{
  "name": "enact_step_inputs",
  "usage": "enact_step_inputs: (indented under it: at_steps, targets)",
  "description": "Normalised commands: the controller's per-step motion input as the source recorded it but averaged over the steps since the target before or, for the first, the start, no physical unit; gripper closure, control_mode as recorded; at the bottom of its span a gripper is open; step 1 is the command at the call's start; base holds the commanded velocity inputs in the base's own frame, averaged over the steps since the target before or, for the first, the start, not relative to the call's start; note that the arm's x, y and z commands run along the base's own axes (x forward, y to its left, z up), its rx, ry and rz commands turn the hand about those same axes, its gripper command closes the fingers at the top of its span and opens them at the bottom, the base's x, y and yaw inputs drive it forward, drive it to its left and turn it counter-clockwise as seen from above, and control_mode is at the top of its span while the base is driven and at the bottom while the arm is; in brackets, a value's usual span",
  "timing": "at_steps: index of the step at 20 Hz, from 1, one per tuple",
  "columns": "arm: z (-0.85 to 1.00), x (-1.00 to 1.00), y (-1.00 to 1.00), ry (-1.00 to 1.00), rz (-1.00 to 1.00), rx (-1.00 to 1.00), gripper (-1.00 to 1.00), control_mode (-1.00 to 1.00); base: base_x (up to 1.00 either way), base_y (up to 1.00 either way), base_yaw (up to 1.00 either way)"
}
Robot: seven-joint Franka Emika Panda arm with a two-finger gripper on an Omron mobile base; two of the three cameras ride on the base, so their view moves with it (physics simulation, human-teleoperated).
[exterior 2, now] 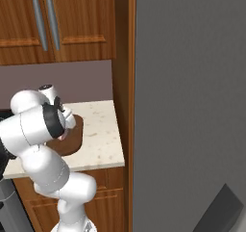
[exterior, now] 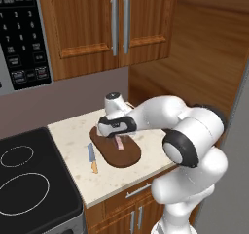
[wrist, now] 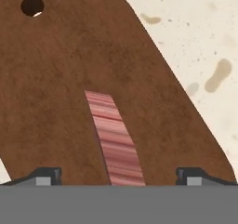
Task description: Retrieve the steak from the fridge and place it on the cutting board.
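Observation:
The steak [wrist: 115,141], a narrow pink-red striped slab, lies flat on the dark brown cutting board [wrist: 60,79]. My gripper [wrist: 118,176] hangs just above it, open, with one fingertip far out on each side of the meat and neither touching it. From the left base view the hand hovers low over the cutting board [exterior: 124,156], and a bit of the steak [exterior: 119,143] peeks out under my gripper [exterior: 118,137]. The fridge [exterior 2: 192,106] stands to the right of the counter with its grey door shut.
A small knife [exterior: 91,157] with a blue blade and orange handle lies left of the board. The speckled counter [exterior: 73,131] ends at a black stove [exterior: 29,179] on the left. Wooden cabinets [exterior: 97,24] hang above.

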Motion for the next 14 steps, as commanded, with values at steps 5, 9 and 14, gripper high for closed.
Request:
enact_step_inputs:
  at_steps: [5,9,14]
  targets:
    - [0.38,-0.4,-0.09,0.0,0.0,0.0,-1.0,-1.0,0.0,0.0,0.0]
    - [0.49,-0.64,-0.03,0.01,0.0,0.0,-1.0,-1.0,0.0,0.0,0.0]
    - [0.25,-0.97,-0.26,0.0,0.0,0.0,-1.0,-1.0,0.0,0.0,0.0]
